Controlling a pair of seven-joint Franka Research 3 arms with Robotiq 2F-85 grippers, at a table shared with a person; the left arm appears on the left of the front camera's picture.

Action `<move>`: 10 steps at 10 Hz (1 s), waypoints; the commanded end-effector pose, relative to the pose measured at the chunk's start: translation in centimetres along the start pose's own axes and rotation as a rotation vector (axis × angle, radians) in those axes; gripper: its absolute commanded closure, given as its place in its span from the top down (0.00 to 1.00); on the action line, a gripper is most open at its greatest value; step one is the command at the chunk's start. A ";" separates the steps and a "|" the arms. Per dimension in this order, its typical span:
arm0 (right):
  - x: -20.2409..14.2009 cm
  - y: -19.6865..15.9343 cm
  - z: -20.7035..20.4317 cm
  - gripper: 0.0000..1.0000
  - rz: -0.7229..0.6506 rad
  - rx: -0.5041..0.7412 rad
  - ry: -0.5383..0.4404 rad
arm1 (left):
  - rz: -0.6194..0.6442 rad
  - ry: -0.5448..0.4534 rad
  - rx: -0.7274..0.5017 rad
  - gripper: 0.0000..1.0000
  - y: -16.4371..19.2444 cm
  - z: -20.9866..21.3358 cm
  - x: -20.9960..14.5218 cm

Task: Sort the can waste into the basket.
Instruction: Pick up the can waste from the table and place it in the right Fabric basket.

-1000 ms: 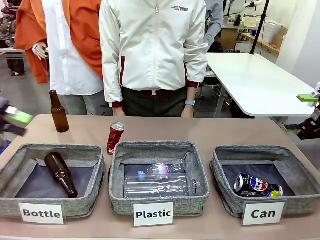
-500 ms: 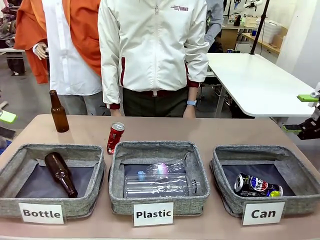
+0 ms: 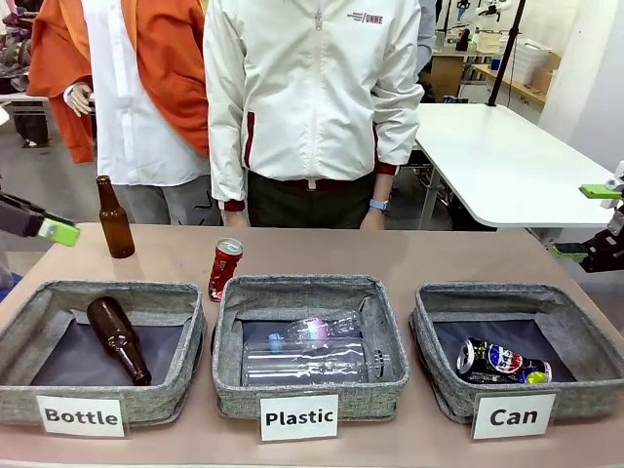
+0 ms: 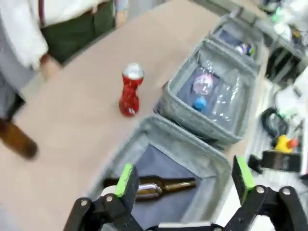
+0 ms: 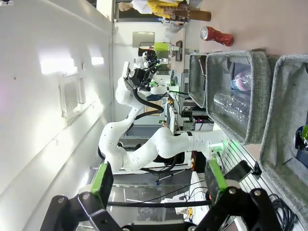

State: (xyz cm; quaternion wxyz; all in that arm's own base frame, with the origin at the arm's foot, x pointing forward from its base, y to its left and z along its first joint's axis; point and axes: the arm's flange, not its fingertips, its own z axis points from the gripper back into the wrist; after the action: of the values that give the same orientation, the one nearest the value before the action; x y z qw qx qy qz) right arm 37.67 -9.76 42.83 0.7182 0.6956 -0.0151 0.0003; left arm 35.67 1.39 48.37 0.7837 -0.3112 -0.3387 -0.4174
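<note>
A crushed red can (image 3: 225, 268) with a silver top stands on the table just behind the middle basket; the left wrist view has it as the red can (image 4: 130, 91) and the right wrist view as the red can (image 5: 216, 34). A dark crushed can (image 3: 502, 361) lies inside the grey "Can" basket (image 3: 441, 375) at the right. My left gripper (image 3: 44, 226) hovers at the table's left edge above the "Bottle" basket, open and empty (image 4: 185, 175). At the far right edge, beside the table, my right gripper (image 3: 585, 222) is open and empty (image 5: 159, 185).
The "Bottle" basket (image 3: 185, 322) holds a brown bottle (image 3: 119, 339), and another brown bottle (image 3: 114, 218) stands at the back left. Clear plastic bottles (image 3: 312, 351) lie in the "Plastic" basket (image 3: 302, 390). A person in a white jacket (image 3: 317, 107) stands at the far edge.
My left gripper pulled back to the picture's left edge, then came in again with its wrist turned. The person shifted slightly to the right. Right arm and cans have not moved.
</note>
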 end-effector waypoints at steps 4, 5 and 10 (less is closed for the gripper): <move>-0.2 0.1 0.3 1.00 0.023 -0.001 0.013 | -0.156 -0.085 0.026 1.00 3.7 -8.6 0.1; -0.2 0.1 0.3 1.00 0.023 -0.001 0.013 | -0.122 -0.009 -0.003 1.00 4.6 -10.3 0.9; -0.2 0.1 0.3 1.00 0.023 -0.001 0.013 | 0.051 0.035 -0.295 1.00 3.6 -0.7 1.2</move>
State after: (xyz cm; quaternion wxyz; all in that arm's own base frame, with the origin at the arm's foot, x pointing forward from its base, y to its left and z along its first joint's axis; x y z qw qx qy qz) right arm 37.67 -9.77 42.83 0.7181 0.6958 -0.0151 0.0004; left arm 42.42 -2.52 44.11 0.7628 -0.3830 -0.2638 -0.4493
